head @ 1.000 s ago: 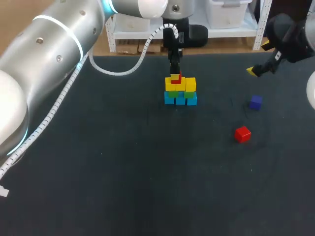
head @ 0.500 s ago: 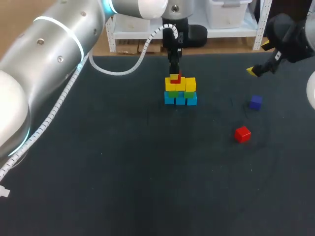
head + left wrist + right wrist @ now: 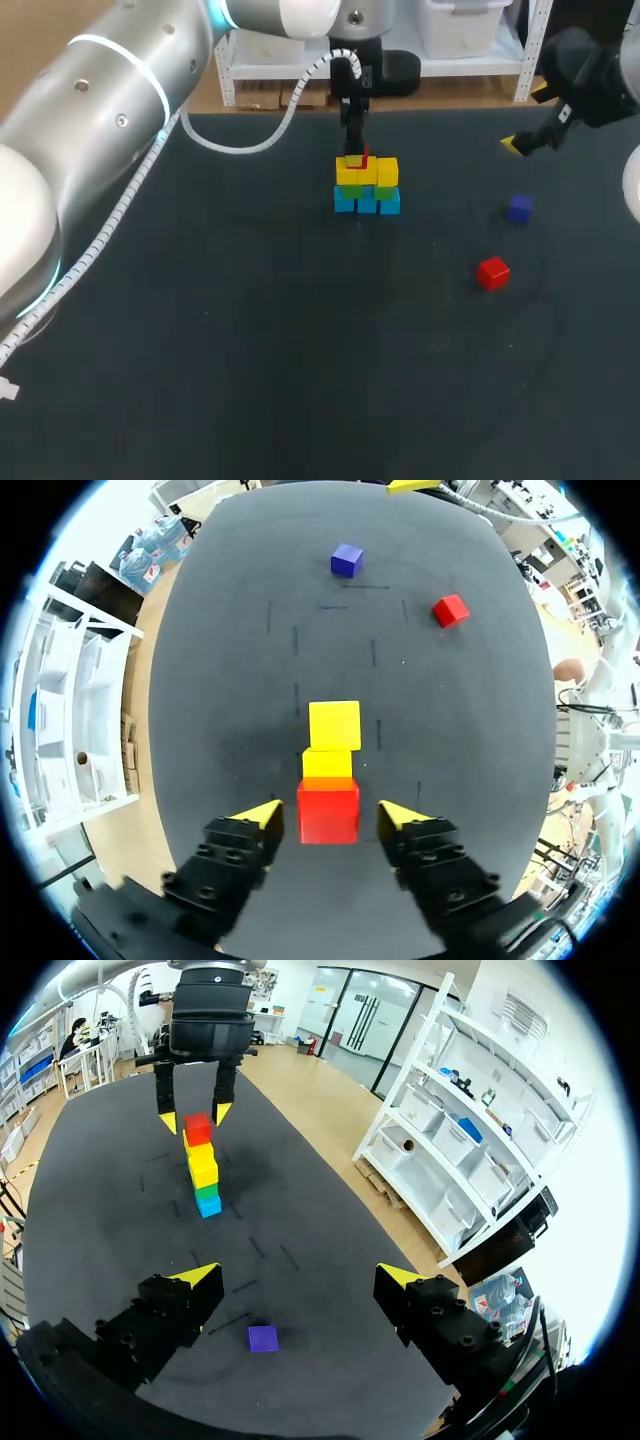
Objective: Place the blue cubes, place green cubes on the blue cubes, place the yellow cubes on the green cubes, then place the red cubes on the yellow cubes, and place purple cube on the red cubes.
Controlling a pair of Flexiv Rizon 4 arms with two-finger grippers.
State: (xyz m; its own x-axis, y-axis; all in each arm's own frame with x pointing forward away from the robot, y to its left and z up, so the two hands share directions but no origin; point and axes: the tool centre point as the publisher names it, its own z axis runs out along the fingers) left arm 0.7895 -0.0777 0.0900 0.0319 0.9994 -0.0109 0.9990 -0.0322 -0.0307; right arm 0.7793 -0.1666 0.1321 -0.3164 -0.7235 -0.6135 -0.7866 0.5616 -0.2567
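Note:
A stack stands at the table's back middle: blue cubes at the base, green cubes on them, yellow cubes above. One red cube rests across the left and middle yellow cubes. My left gripper hangs over the stack, open, its yellow tips either side of that red cube with a small gap on each side. A second red cube and the purple cube lie on the table to the right. My right gripper hovers open above the back right, empty, the purple cube under it.
The dark table is bare in front of the stack and on its left. My left arm's white cable hangs along the arm.
My left gripper's fingers have spread apart and let go of the red cube, which stays on two yellow cubes. The right arm has kept still.

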